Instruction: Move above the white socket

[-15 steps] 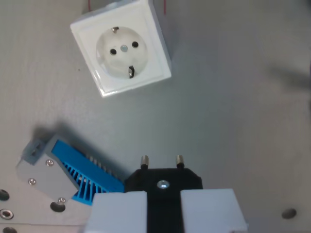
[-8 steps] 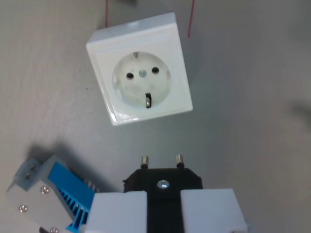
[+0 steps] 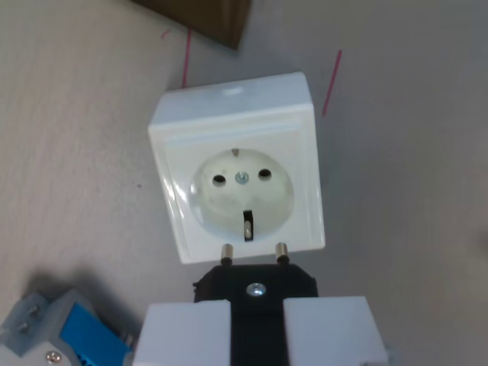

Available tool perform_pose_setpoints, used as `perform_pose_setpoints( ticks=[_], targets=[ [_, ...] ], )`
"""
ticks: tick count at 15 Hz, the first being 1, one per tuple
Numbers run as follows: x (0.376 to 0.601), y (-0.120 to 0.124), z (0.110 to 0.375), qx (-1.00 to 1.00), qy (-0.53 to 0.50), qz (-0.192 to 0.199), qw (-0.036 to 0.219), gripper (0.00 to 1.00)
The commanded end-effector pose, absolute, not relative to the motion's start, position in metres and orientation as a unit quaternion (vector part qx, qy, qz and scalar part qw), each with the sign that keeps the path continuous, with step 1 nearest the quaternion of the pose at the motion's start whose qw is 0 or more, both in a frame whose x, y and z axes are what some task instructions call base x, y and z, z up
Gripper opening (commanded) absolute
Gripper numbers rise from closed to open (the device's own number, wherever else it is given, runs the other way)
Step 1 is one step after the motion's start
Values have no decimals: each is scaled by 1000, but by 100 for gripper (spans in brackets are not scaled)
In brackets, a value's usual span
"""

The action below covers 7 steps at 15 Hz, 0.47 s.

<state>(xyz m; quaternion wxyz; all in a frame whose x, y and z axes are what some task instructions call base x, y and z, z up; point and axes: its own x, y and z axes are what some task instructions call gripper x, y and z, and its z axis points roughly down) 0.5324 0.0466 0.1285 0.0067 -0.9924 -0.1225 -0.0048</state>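
Socket (image 3: 238,164) now mid-frame, slid down from upper left within a second; my pincer (image 3: 256,324), clamped on black plug (image 3: 255,284), nearly over it. Prongs hover above its lower edge.

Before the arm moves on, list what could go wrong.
The plug pins sit at the socket front's lower edge, short of its two holes; descending now would likely hit the face. The socket looks turned relative to the pins, so they may jam. The blue-grey part lies near the gripper.
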Motion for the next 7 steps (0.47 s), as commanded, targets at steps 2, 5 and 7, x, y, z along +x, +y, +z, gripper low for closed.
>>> perform_pose_setpoints(
  ticks=[2,5,7],
  targets=[
    [541,51,118,-985,-169,-8,15,0],
    [542,52,112,-986,-168,-8,14,0],
    [543,53,110,-986,-165,-6,13,0]
  ],
)
